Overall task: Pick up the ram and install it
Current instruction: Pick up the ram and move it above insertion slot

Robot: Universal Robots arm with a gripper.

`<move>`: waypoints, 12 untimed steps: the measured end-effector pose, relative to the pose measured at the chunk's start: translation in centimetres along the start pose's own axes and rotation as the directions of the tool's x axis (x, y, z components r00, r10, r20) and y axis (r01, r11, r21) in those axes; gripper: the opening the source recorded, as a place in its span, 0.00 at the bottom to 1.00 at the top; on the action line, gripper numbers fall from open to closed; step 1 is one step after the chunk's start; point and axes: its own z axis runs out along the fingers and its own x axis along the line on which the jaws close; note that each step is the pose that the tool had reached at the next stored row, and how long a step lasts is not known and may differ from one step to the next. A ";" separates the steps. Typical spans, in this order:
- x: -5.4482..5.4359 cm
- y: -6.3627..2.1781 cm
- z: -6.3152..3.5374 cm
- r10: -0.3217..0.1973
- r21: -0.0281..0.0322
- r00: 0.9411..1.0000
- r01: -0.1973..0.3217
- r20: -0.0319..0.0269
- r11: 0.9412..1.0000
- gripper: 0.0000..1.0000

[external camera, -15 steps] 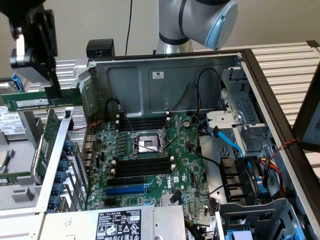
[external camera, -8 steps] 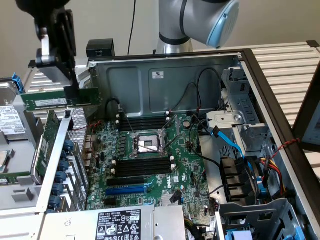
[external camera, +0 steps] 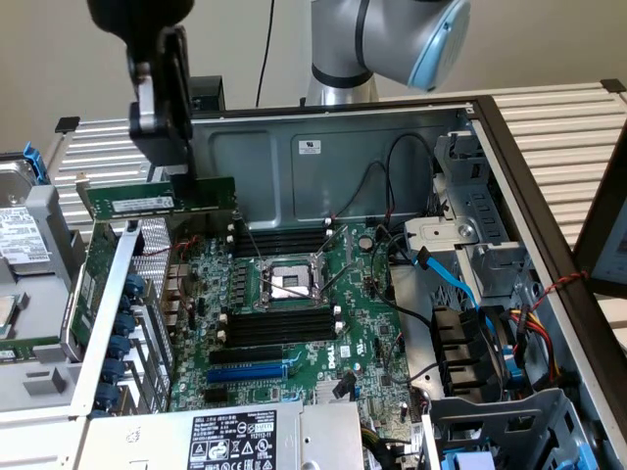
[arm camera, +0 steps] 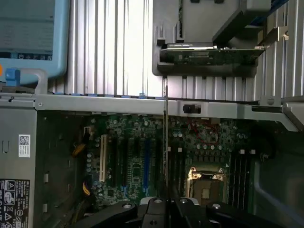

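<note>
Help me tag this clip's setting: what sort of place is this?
Probably a robotics lab or workshop bench: an open computer case with its motherboard bare lies on a slatted metal table, and a robot arm with its end effector holds the ram over it.

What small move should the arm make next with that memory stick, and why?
Probably carry it toward the exterior view's right. The gripper is shut on the ram, which hangs high at the rim of the computer case, while the empty black slots lie beside the CPU socket, off to that side and lower.
</note>
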 end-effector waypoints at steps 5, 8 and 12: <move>-0.2 -2.27 0.37 0.000 0.000 1.000 0.000 0.000 1.000 0.12; -0.4 -3.63 0.55 0.000 0.000 1.000 0.000 0.000 1.000 0.12; -0.7 -5.45 0.76 0.000 0.000 1.000 0.000 0.000 1.000 0.12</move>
